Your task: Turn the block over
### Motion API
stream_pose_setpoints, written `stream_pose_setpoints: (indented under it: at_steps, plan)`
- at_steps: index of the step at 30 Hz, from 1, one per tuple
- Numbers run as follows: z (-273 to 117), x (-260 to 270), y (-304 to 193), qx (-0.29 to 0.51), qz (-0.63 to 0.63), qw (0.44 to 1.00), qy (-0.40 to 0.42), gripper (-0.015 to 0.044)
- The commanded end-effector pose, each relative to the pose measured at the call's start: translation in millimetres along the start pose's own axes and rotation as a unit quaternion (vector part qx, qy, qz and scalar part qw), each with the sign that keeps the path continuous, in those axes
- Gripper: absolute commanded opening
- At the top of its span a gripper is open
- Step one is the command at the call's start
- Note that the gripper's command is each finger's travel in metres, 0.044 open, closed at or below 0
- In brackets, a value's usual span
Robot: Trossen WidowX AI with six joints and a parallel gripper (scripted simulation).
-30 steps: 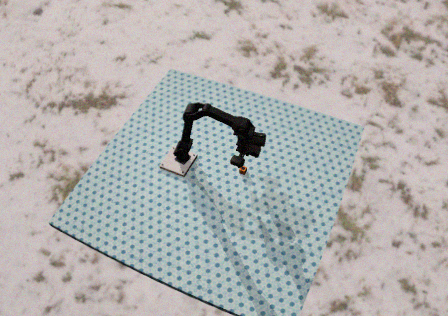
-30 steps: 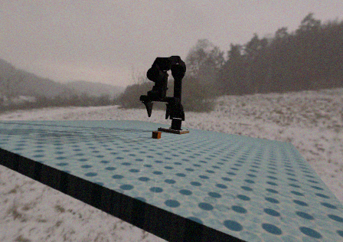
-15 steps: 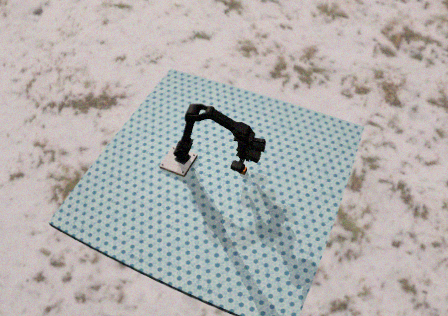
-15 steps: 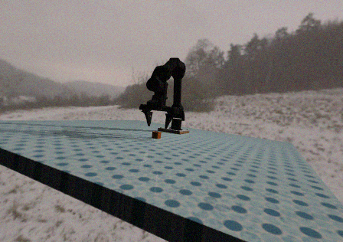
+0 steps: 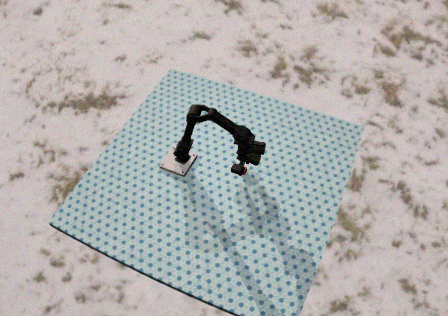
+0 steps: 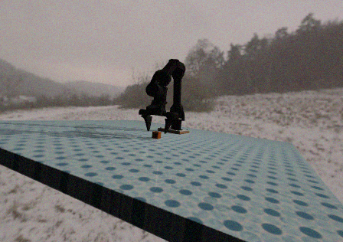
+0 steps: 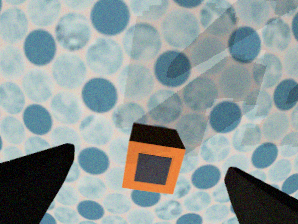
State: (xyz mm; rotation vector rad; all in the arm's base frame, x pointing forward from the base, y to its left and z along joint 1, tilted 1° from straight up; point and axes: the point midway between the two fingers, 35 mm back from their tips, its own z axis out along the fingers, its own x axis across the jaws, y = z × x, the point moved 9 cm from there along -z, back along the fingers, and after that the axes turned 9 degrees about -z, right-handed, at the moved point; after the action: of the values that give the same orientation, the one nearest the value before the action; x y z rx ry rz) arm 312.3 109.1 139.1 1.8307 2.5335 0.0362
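Observation:
A small orange block (image 5: 245, 170) (image 6: 156, 135) (image 7: 128, 172) rests on the table (image 5: 125, 195) (image 6: 268, 165). In the wrist view its top face carries a dark square mark, so the marked side faces up; the side face beyond it is dark. In the top view the gripper hides most of the block. My gripper (image 6: 158, 131) (image 7: 153, 164) is open and points down over the block. In the wrist view one black finger is left of the block and the other right of it, with a gap on each side. Nothing is between the fingertips.
The arm's pale base plate (image 5: 178, 163) (image 6: 179, 132) stands on the dotted table, some way from the block. The arm's shadow falls across the tabletop. Snowy ground lies beyond the table's edges.

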Motion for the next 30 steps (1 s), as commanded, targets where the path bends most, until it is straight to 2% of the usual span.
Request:
stream_pose_setpoints:
  at_steps: [1,6,18,30]
  plan:
    - [9.0,-0.1,-0.6,0.004,0.003,1.0,-0.002,0.044]
    - [14.6,-0.2,-0.9,0.004,0.003,1.0,-0.002,0.044]
    - [14.6,-0.2,-0.9,0.004,0.003,1.0,-0.002,0.0125]
    - [14.6,-0.2,-0.9,0.004,0.003,1.0,-0.002,0.0045]
